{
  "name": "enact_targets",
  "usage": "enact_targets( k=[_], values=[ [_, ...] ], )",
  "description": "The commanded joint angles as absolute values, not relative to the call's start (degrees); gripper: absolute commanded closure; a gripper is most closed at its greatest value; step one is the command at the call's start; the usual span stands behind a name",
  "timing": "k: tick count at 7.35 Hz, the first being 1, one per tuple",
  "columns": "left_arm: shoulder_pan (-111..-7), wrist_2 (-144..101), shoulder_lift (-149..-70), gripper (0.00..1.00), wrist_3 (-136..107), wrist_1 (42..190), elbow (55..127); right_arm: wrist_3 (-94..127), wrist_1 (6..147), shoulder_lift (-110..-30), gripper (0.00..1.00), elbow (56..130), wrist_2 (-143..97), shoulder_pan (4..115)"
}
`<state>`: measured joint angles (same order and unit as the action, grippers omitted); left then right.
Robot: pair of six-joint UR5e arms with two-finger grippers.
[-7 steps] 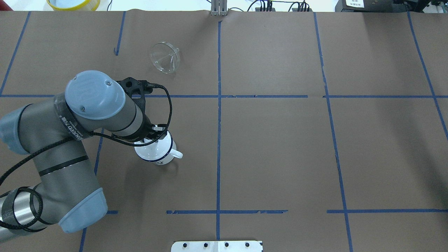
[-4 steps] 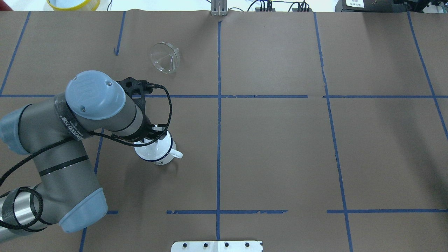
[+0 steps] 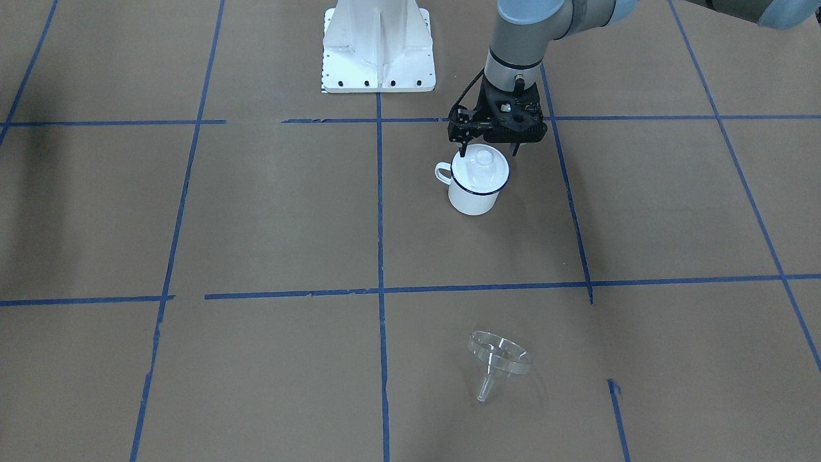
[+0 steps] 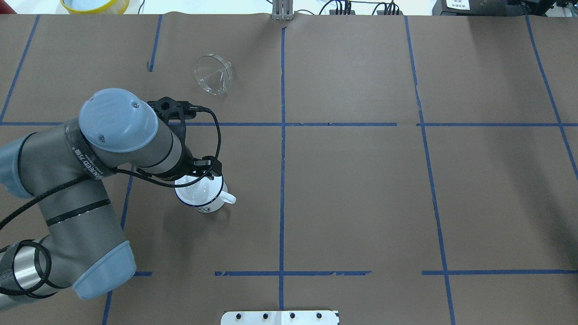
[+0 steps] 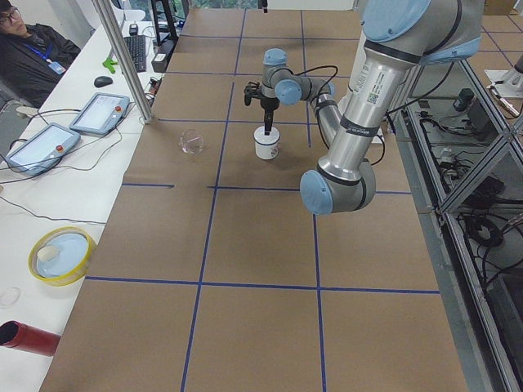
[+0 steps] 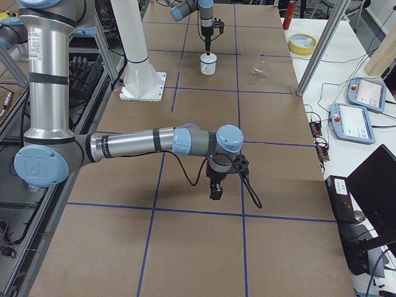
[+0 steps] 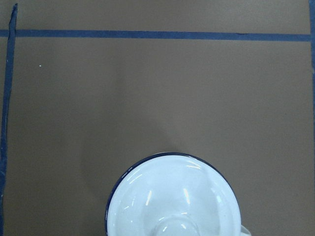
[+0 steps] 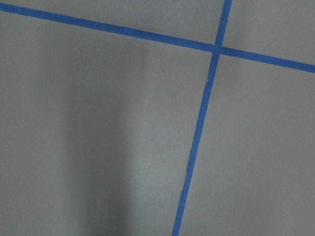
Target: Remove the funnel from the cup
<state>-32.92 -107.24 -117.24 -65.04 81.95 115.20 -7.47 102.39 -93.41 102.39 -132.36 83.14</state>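
The clear funnel (image 4: 213,80) lies tilted on the brown table, outside the cup and far from it; it also shows in the front view (image 3: 499,356). The white mug (image 3: 474,192) with a dark blue rim stands upright, handle to the side, with a white domed lid with a knob (image 3: 481,163) on it. The mug also shows in the overhead view (image 4: 201,194) and at the bottom of the left wrist view (image 7: 172,196). My left gripper (image 3: 489,153) is open and empty, just above the lid. My right gripper (image 6: 215,190) hovers over bare table far from both; it is empty, but I cannot tell whether it is open.
The white robot base plate (image 3: 378,45) stands at the near table edge. A yellow-rimmed bowl (image 4: 95,4) sits off the far left corner. An operator (image 5: 24,49), tablets (image 5: 98,113) and a red bottle (image 5: 29,337) are on the side bench.
My left arm has drawn slightly up, so more of the mug's top shows. The funnel and the mug have not moved.
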Motion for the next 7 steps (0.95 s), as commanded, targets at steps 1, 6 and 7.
enact_targets(
  k=[1,6,7],
  values=[
    [-39.24,-108.71,-112.27,0.00,-49.92,82.44,118.98,-7.47,102.39,-93.43,0.00,102.39,-132.36,83.14],
    [-77.43,-127.52,-93.56,0.00,4.54,82.44,111.83,-7.47,102.39,-93.43,0.00,102.30,-132.36,83.14],
    [-83.78,-129.10,-90.91,0.00,11.27,82.35,107.79,-7.47,102.39,-93.43,0.00,102.30,-132.36,83.14]
  ],
)
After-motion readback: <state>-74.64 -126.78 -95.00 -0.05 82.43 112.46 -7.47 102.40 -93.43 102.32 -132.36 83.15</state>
